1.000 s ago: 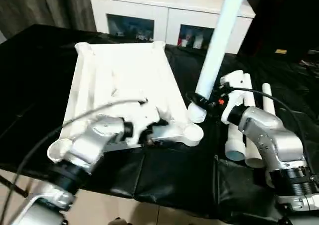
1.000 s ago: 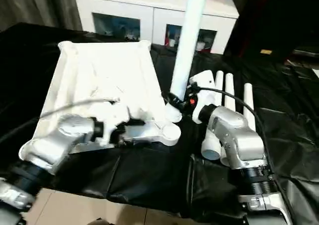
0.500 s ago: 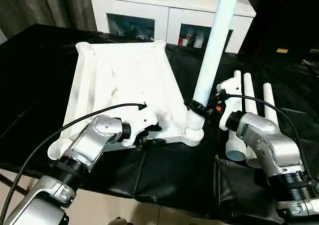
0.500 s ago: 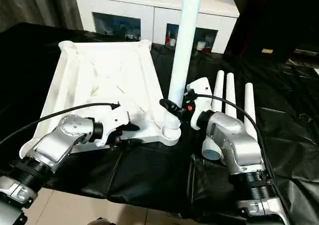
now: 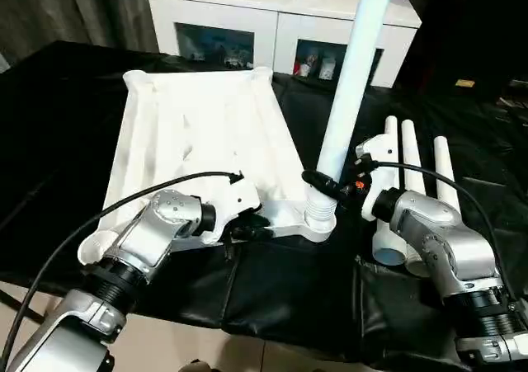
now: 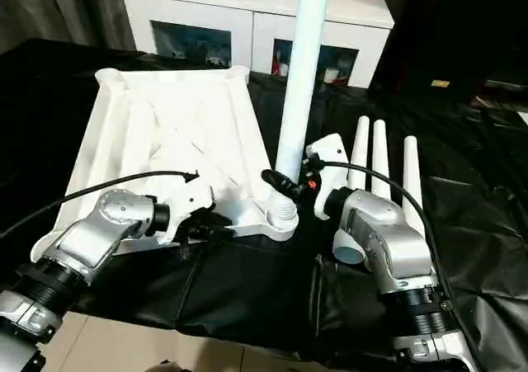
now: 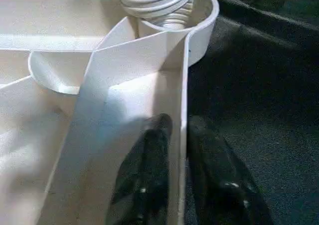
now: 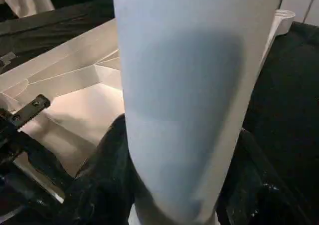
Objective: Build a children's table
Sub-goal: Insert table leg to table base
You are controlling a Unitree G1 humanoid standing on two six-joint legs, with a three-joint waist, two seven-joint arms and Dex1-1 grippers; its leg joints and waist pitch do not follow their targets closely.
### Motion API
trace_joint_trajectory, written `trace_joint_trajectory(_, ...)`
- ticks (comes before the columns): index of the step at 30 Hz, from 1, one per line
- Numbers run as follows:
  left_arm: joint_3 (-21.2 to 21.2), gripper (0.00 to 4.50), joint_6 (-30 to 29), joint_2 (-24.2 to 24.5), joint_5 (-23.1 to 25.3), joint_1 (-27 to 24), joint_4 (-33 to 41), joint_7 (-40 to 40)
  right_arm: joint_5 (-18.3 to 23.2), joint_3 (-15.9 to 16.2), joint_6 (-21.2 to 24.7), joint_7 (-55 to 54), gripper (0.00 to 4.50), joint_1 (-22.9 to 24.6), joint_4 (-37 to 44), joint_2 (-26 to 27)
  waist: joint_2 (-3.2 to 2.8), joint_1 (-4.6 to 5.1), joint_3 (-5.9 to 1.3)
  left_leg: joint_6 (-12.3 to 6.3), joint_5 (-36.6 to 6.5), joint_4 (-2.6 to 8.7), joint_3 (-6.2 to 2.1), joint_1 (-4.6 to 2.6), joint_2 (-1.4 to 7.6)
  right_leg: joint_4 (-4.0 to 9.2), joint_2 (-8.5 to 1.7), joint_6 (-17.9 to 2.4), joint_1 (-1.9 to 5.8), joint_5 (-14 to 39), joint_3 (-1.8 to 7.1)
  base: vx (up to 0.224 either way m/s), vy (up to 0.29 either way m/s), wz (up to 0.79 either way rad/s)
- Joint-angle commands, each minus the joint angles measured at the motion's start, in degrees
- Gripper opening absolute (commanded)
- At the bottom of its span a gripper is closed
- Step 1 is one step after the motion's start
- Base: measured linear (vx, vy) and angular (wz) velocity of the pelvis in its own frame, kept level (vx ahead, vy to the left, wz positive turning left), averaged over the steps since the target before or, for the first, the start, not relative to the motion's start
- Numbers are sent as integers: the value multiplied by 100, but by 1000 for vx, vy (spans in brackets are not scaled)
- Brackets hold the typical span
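On black sheeting (image 5: 66,141) before a white cabinet (image 5: 272,17), left tool (image 7: 182,150) pinches the tabletop's rim (image 7: 183,110); right tool (image 8: 174,185) grips 1 leg (image 5: 351,83).

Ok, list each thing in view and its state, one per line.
Tabletop: upside down on black cloth.
Leg: upright, threaded end in near corner socket.
Spare legs: three, lying side by side.
Left gripper: jaws astride tabletop's rim.
Right gripper: jaws around the leg.
Cabinet: doors shut.
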State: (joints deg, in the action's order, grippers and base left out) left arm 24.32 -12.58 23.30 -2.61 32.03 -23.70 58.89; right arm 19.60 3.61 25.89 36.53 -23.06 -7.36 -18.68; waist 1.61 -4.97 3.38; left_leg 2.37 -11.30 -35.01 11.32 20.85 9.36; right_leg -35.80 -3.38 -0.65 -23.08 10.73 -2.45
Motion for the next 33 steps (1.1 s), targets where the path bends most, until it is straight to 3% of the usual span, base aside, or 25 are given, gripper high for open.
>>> trace_joint_trajectory(1, 93, 50, -62, -24, 99, -20, -137, 83, -44, -13, -25, 37, 185, 2, 29, -28, -80, 11, -385, 132, -1127, 449, -195, -98, 391, 417, -519, -1343, 280, 810, 307, 0, 0, 0)
trace_joint_trajectory(4, 152, 57, -91, -15, 162, -20, -177, 156, -58, -6, -36, 59, 185, -3, -8, -22, -79, 14, -385, 117, -1105, 452, -198, -95, 393, 411, -516, -1344, 280, 771, 304, 0, 0, 0)
trace_joint_trajectory(5, 162, 24, -101, -12, 178, -21, -181, 171, -56, -6, -35, 69, 185, -4, -15, -22, -77, 12, -388, 108, -1078, 451, -197, -94, 393, 408, -519, -1352, 283, 732, 305, 0, 0, 0)
trace_joint_trajectory(7, 167, 6, -108, -9, 187, -20, -183, 179, -51, -7, -34, 78, 185, -4, -21, -22, -78, 14, -385, 95, -1086, 451, -196, -93, 393, 410, -517, -1354, 280, 742, 305, 0, 0, 0)
trace_joint_trajectory(19, 239, 0, -25, 34, 310, -59, -203, 292, -16, -9, 42, 247, 185, 78, -227, -97, -64, 20, -381, 74, -1130, 455, -195, -94, 394, 431, -524, -1310, 273, 940, 307, 0, 0, 0)
trace_joint_trajectory(23, 267, 0, -35, 69, 357, -114, -143, 362, 115, 22, 312, 410, 185, 92, -135, -139, -61, 24, -375, 42, -1137, 461, -198, -91, 397, 436, -522, -1315, 275, 969, 306, 0, 0, 0)
trace_joint_trajectory(33, 241, 0, -4, 85, 424, -81, -150, 385, 16, 160, 514, 537, 185, 70, -296, -233, -49, 27, -350, 136, -1395, 493, -214, -125, 406, 501, -540, -1164, 247, 1544, 311, 0, 0, 0)
